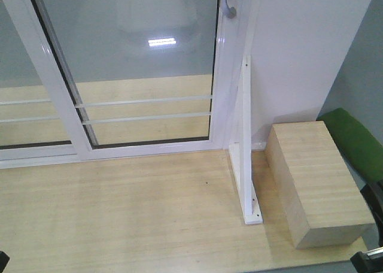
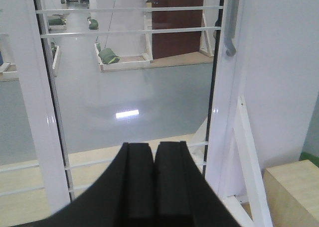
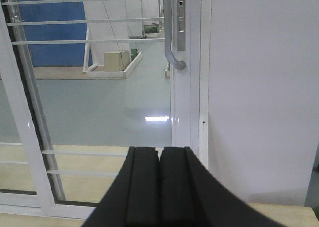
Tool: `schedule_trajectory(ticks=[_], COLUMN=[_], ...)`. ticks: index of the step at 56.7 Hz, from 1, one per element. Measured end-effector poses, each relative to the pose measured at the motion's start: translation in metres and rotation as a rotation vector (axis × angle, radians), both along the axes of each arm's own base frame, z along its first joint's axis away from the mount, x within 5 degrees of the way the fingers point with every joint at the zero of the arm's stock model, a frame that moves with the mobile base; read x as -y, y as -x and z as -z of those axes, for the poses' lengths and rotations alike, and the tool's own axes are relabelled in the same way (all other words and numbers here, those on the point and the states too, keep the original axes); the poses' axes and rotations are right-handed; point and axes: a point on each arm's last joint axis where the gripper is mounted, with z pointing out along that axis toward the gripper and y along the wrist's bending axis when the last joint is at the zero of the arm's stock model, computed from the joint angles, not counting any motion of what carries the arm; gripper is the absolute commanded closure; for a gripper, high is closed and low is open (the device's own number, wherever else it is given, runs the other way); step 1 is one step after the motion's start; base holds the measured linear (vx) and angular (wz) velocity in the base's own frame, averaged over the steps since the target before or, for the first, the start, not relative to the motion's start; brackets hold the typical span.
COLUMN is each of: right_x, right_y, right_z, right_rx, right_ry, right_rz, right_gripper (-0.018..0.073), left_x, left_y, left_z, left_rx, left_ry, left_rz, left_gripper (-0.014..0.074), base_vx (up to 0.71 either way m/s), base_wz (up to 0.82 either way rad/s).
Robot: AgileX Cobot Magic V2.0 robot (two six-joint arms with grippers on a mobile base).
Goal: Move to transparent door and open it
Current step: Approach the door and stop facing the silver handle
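The transparent door (image 1: 143,63) is a clear glass panel in a white frame with thin white bars across it. Its curved silver-grey handle (image 1: 230,3) sits on the right stile, also seen as the handle (image 2: 230,23) in the left wrist view and the handle (image 3: 174,33) in the right wrist view. The door stands closed against the white wall. My left gripper (image 2: 154,152) is shut with nothing in it, low and left of the handle. My right gripper (image 3: 159,155) is shut and empty too, well below the handle, short of the door.
A second white-framed glass panel (image 1: 24,75) overlaps the door on the left. A white triangular brace (image 1: 246,147) stands on the wooden floor against the wall. A pale wooden box (image 1: 314,180) lies right of it, with a green object (image 1: 356,135) behind.
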Motion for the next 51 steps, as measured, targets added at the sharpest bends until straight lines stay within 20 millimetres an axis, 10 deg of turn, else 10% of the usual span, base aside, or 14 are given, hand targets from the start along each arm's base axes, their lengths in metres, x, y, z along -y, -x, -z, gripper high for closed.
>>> schedule_trajectory(ticks=[51], right_x=[0.0000], right_y=[0.0000], right_z=[0.0000], right_rx=[0.000], right_ry=[0.000], right_rz=[0.000], right_gripper=[0.0561], left_x=[0.0000], left_y=[0.0000], left_z=[0.0000], left_rx=[0.000], left_ry=[0.000], left_rz=[0.000], left_gripper=[0.0594], base_vx=[0.29], base_wz=[0.08])
